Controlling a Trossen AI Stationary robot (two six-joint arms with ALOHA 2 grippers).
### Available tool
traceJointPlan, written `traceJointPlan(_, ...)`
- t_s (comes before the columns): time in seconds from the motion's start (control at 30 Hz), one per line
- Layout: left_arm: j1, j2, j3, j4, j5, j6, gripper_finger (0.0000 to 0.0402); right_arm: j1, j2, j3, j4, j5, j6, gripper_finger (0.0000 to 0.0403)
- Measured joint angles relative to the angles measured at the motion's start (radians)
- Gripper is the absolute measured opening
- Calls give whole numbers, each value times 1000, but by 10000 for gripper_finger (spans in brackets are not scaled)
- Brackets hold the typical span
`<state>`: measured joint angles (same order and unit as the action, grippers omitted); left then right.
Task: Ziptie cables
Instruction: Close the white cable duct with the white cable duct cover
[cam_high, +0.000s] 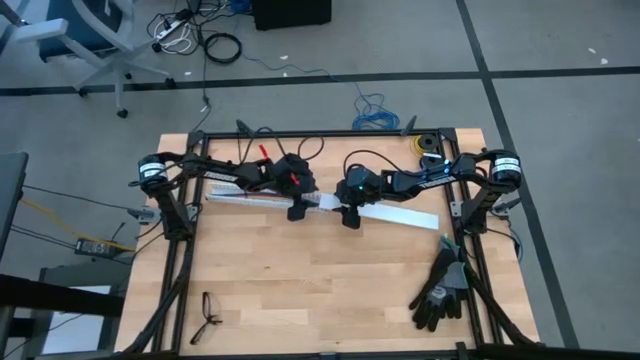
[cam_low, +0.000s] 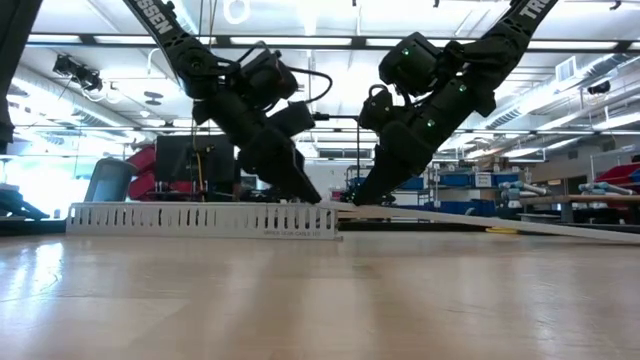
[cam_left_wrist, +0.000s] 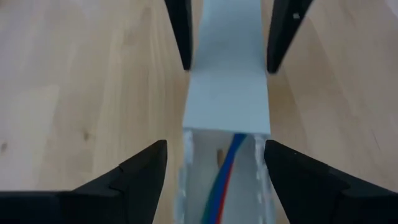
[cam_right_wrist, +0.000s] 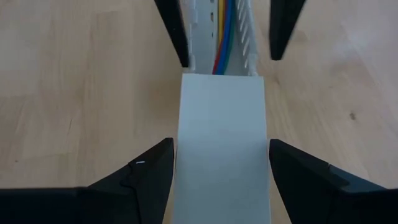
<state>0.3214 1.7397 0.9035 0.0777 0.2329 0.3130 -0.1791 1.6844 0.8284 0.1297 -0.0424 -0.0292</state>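
Working over wire duct (cam_high: 250, 198) with cables (cam_right_wrist: 224, 43) inside, between spread empty fingers of left gripper (cam_left_wrist: 214, 171) and, facing it, right gripper (cam_right_wrist: 221, 171) astride cover (cam_right_wrist: 222, 143); ziptie unseen, likely needing fetching next.

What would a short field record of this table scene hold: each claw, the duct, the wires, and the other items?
left claw: open, fingers either side of the white slotted duct
right claw: open, straddling the flat white cover
duct state: cover end meets the open slotted channel between the claws
wires: blue, red, yellow and green strands lying inside the channel
black gloves: near the table's right edge
glasses: near the front left corner
ziptie: not visible
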Motion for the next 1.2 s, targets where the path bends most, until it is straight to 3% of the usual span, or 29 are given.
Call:
traceJointPlan(0.23,6,-18,-2,-56,-4,1,280,0,0,0,0,0,0,247)
traceJointPlan(0.87,13,-21,-97,32,-4,-8,277,0,0,0,8,-1,-12,246)
traceJointPlan(1.2,13,-21,-97,31,-4,-5,243,0,-3,0,56,-5,-26,206)
